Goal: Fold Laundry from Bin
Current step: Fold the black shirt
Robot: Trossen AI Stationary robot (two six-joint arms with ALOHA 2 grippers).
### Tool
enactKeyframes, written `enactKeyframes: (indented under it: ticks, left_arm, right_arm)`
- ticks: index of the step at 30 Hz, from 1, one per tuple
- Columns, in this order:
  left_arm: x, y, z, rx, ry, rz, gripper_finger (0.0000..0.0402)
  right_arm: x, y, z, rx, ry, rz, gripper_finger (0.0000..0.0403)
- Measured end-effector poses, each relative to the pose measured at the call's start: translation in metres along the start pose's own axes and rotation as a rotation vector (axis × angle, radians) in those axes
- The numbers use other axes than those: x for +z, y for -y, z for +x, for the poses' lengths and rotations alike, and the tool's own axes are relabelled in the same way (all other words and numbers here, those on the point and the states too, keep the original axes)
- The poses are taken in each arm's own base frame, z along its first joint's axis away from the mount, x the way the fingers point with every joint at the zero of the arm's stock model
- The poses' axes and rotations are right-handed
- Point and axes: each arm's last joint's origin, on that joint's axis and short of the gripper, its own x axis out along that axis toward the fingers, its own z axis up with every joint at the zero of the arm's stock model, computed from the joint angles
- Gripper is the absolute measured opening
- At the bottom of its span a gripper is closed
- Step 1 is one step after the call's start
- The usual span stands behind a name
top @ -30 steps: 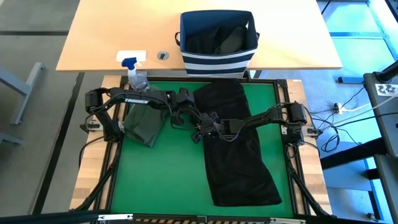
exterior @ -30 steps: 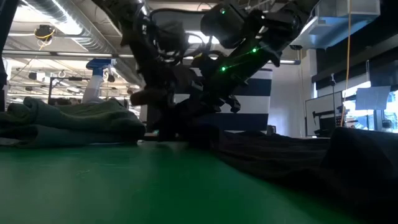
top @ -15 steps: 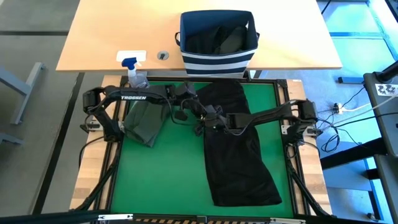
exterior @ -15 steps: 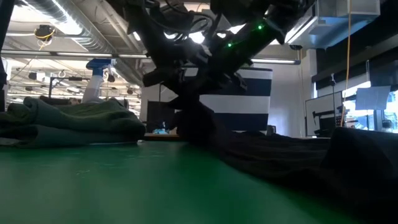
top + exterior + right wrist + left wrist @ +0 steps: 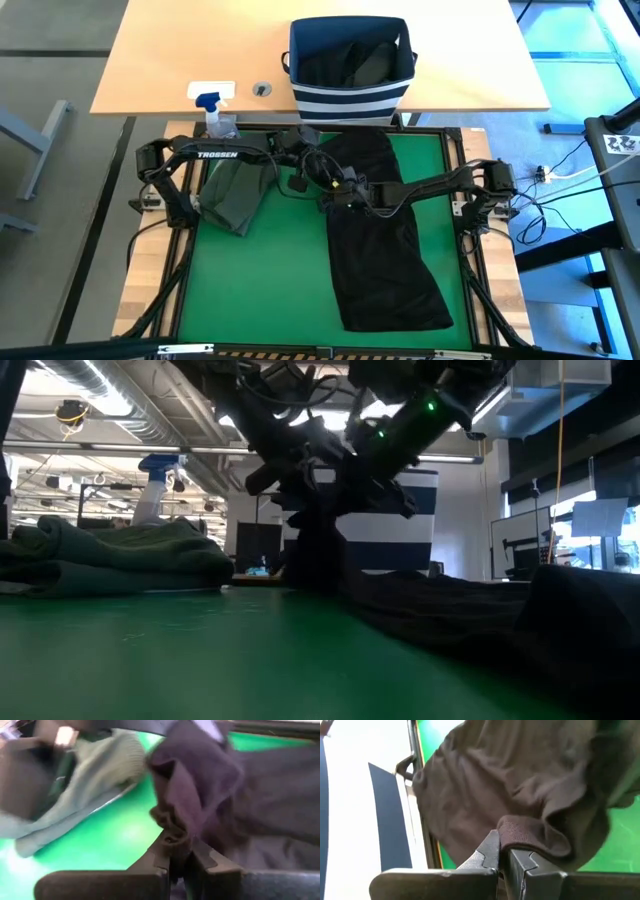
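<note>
A black garment lies spread along the right half of the green mat, from just below the bin to the near edge. Both grippers are shut on its left edge near the far end. My left gripper comes in from the left and my right gripper from the right, close together. In the low view the cloth rises in a dark peak under them. A folded olive green garment lies on the mat's left side. The navy striped bin stands on the wooden table beyond, with dark cloth inside. My left gripper pinches a ribbed hem at the black garment's edge between its two fingers, slanting down from the left. The cloth folds over the fingertips and is raised off the mat there; the rest lies flat. My right gripper pinches a bunched fold of the same edge between its two fingers, slanting down from the right. The cloth stands gathered above the fingers and trails slack onto the mat.
A clear spray bottle with a blue nozzle stands at the mat's far left corner. The mat's black frame runs around it. Bare green mat lies between the two garments and toward the near left.
Both grippers have risen and gone toward the table's far edge, rolling at the wrist and staying shut. The black garment's left edge has come up with them into a peak. Its near part has stayed flat on the mat.
</note>
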Motion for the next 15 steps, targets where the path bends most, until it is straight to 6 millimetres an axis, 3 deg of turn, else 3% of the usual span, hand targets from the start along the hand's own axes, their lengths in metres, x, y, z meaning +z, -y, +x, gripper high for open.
enactKeyframes:
  ticks: [8,15]
  left_arm:
    - [0.0000,0.0011,0.0118,0.006,0.010,-0.046,0.0009]
    - [-0.0017,0.0001,0.0045,0.021,-0.044,-0.175,0.0061]
  right_arm:
    - [-0.0105,0.0108,0.0022,-0.038,-0.016,0.048,0.0025]
    - [-0.0105,0.0114,0.0026,-0.041,-0.018,0.038,0.0025]
